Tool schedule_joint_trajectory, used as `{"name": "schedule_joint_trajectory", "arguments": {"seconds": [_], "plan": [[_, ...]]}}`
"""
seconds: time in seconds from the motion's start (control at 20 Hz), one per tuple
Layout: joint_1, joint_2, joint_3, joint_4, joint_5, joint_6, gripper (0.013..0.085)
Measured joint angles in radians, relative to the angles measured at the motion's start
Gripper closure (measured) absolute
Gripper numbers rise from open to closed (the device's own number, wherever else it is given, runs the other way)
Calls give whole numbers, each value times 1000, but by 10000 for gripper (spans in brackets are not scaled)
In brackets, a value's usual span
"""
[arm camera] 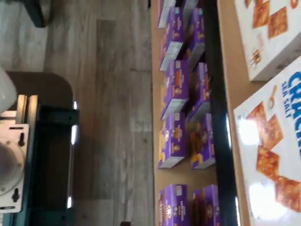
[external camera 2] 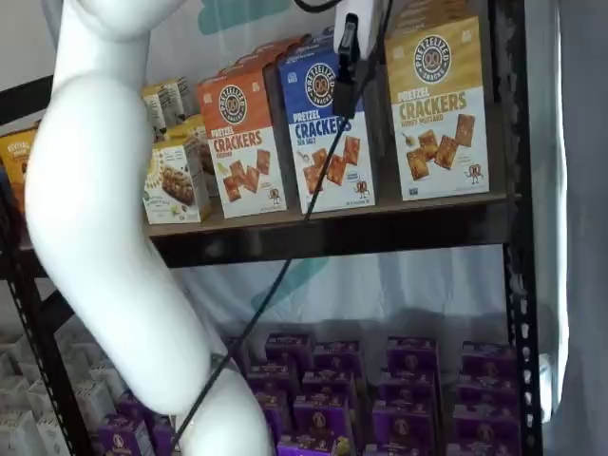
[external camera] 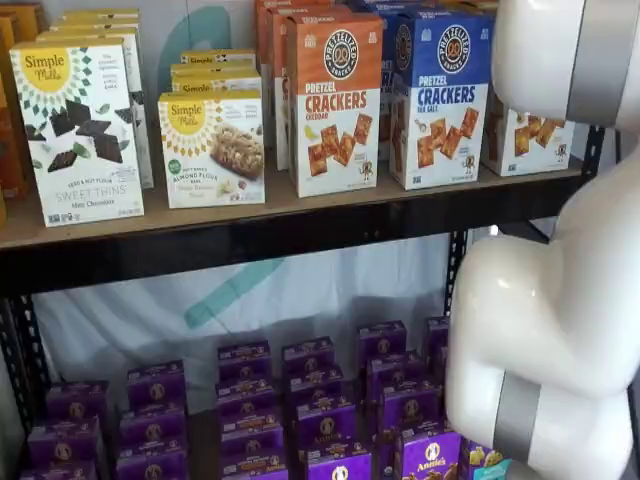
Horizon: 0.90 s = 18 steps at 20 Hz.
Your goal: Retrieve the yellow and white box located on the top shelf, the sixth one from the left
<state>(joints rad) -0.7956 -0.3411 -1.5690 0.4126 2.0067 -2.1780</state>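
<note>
The yellow and white box stands upright on the top shelf, at the right end of the row of pretzel-cracker boxes, close to the black upright on the right. Its front faces out, with the yellow band and round dark logo above and the pictured crackers below. In a shelf view only its white lower part shows, because the white arm covers the rest. Just left of it stands the blue Sea Salt box, and left of that the orange Cheddar box; the three are side by side with almost no space between them.

The hand hangs from the upper edge in a shelf view, in front of the upper right corner of the blue Sea Salt box and just left of the yellow and white box. A black cable runs down from it across the shelf rail. Its black fingers are seen from the side, so the gap does not show well, but they stand wide apart and no box is between them. It touches no box that I can see.

On the lower shelf there are many purple boxes in rows. The wrist view shows these purple boxes too, beside a wooden floor, and a part of the Sea Salt box front.
</note>
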Motion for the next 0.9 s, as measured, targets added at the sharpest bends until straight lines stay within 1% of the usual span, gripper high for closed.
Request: {"name": "schedule_joint_trajectory", "arguments": {"seconds": [0.05, 0.1, 0.15, 0.3, 0.45, 0.65, 0.9], "plan": [[-10, -3, 2, 18, -5, 0, 130], [-34, -8, 6, 62, -12, 1, 130], [-39, -8, 6, 70, -14, 2, 130], [-74, -12, 12, 140, -22, 8, 130], [-99, -10, 5, 192, -32, 15, 130], [-110, -11, 4, 225, -60, 20, 130], [-109, -20, 28, 265, -140, 23, 130]]}}
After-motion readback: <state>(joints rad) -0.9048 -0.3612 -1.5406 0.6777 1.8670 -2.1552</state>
